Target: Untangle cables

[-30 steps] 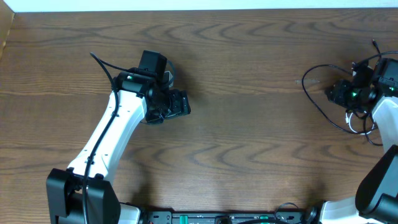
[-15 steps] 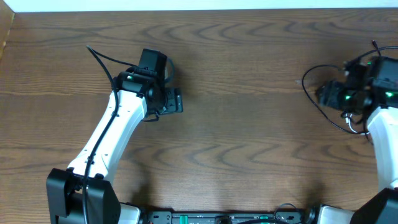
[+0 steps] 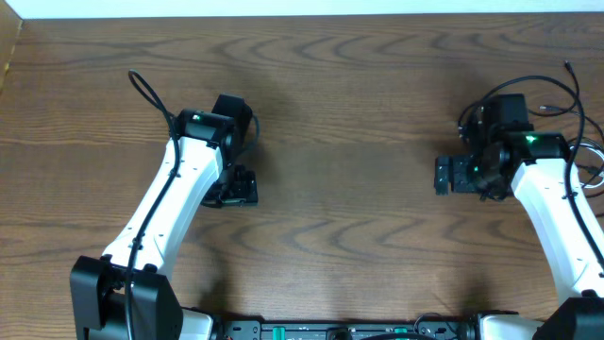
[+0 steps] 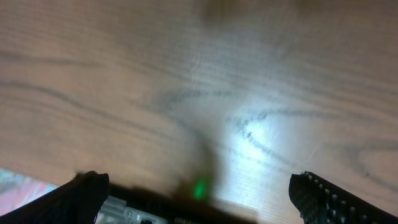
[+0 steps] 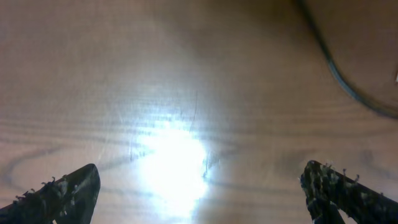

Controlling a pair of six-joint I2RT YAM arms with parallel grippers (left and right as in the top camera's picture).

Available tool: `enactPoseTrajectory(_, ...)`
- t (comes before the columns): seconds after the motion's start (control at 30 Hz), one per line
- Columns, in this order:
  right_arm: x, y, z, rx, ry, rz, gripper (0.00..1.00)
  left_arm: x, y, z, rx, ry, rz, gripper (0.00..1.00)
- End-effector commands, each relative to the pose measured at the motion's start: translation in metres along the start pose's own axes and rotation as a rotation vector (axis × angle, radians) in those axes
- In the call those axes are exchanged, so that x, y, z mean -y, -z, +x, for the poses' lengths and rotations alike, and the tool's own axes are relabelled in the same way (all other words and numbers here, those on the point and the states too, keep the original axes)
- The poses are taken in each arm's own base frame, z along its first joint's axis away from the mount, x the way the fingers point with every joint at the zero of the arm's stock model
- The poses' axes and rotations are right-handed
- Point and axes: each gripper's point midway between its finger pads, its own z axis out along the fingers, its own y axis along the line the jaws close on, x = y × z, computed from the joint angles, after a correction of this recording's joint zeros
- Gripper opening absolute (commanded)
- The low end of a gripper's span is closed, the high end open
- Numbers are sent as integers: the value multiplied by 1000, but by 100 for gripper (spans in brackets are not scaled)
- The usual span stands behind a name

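Desk, overhead: dark wood desk (image 3: 340, 113); left arm (image 3: 179, 189) at mid-left, right arm (image 3: 547, 198) at far right, well apart.
Cables, overhead: thin black cables (image 3: 461, 123) loop beside the right arm's wrist, partly hidden behind it.
Left wrist: left jaws wide apart, holding nothing; blurred wood between them.
Right wrist: right jaws wide apart, holding nothing; one black cable (image 5: 334, 70) curves across the top right corner, apart from them.

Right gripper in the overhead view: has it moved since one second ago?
Yes. The right gripper has moved left, toward the middle of the table, and a little away from its far edge.
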Motion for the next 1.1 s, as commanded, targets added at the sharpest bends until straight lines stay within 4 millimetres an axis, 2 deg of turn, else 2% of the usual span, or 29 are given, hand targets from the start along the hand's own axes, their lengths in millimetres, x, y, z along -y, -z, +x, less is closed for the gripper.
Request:
enactPoseTrajectory(0.0, 0, 9, 1, 16, -31, 16, 99, -2, 2, 8, -8, 29, 12, 98)
enactPoseTrajectory(0.13, -2, 19, 5, 62, -35, 4, 99, 0, 5, 12, 57, 42, 65, 98)
enactPoseTrajectory(0.33, -1, 37, 15, 220, -31, -14, 99, -3, 17, 22, 266, 70, 156, 98)
enactPoseTrajectory(0.5, -1, 60, 26, 430, -26, -39, 99, -8, 43, 33, 534, 82, 265, 98)
enactPoseTrajectory(0.53, -1, 72, 31, 520, -25, -49, 99, -11, 56, 38, 638, 119, 316, 98)
enactPoseTrajectory(0.67, 3, 95, 42, 675, -26, -52, 99, -27, 82, 51, 812, 161, 365, 98)
enactPoseTrajectory(0.73, 7, 100, 47, 711, -34, -34, 99, -33, 92, 58, 872, 175, 386, 98)
enactPoseTrajectory(0.93, 10, 92, 73, 652, -35, -25, 99, -42, 107, 72, 969, 194, 428, 98)
enactPoseTrajectory(1.07, 12, 81, 89, 571, -35, -16, 99, -43, 104, 75, 959, 192, 424, 98)
